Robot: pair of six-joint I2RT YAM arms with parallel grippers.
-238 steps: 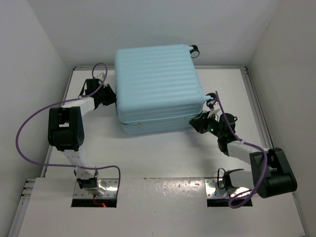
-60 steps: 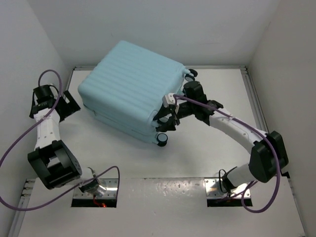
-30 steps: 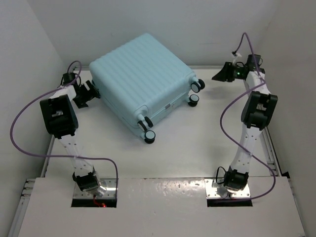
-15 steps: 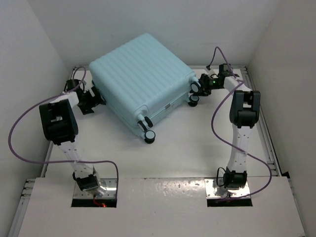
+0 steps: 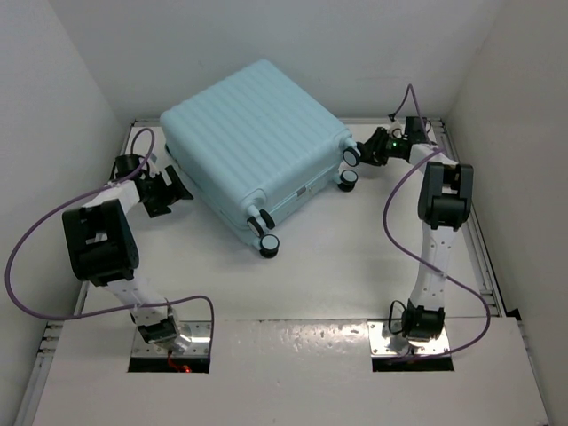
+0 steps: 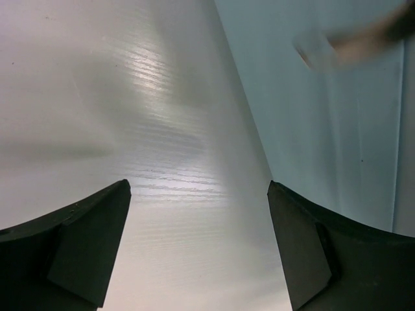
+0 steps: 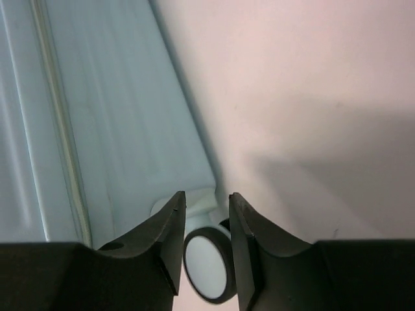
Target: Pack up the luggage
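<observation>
Plain white walls [image 5: 266, 44] box in a flat white counter [image 5: 355, 266] on three sides. Even light, with faint glare streaks on the counter in the left wrist view. White near ledge [image 5: 293, 355] has two rectangular cutouts.

left arm [image 5: 99, 241] folded at the elbow, forearm reaching far-left; left gripper [image 5: 169, 189] points right, fingers [image 6: 84, 243] spread wide. right arm [image 5: 440, 206] stands tall, forearm stretched to the far side; right gripper [image 5: 369, 153] points left, fingers [image 7: 165, 240] a narrow gap apart.
</observation>
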